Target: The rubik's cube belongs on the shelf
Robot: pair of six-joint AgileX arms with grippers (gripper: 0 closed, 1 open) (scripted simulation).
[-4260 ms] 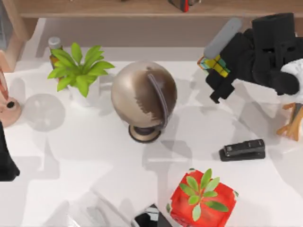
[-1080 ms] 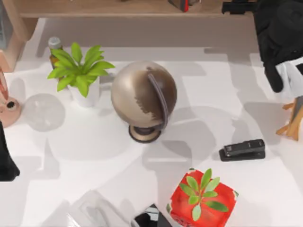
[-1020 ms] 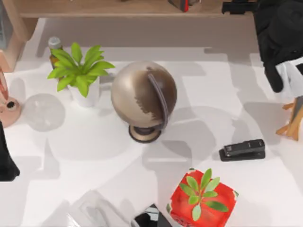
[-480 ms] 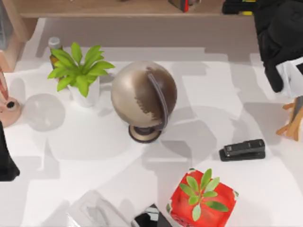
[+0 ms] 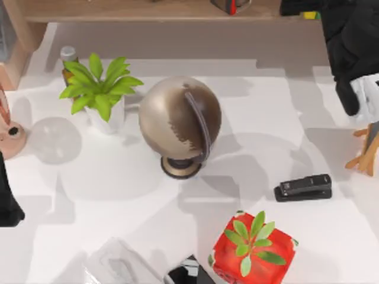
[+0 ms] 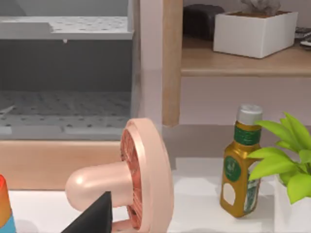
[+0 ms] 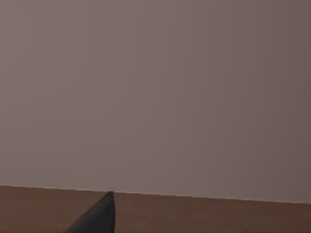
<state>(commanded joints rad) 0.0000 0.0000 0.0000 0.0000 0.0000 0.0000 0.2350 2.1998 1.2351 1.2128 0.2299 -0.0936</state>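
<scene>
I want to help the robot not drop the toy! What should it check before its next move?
1. Rubik's cube is up at the shelf: ok. A yellow-green sliver shows at the shelf's front edge, under the right claw.
2. Cube sits flat on the plank: cannot tell, because the arm covers most of it.
3. Cube is let go: cannot tell.
4. Nearby things on the shelf: ok. The dark and red object stands apart from the cube, toward the left.
5. Left arm is out of the way: ok. It is parked at the top view's left edge.
</scene>
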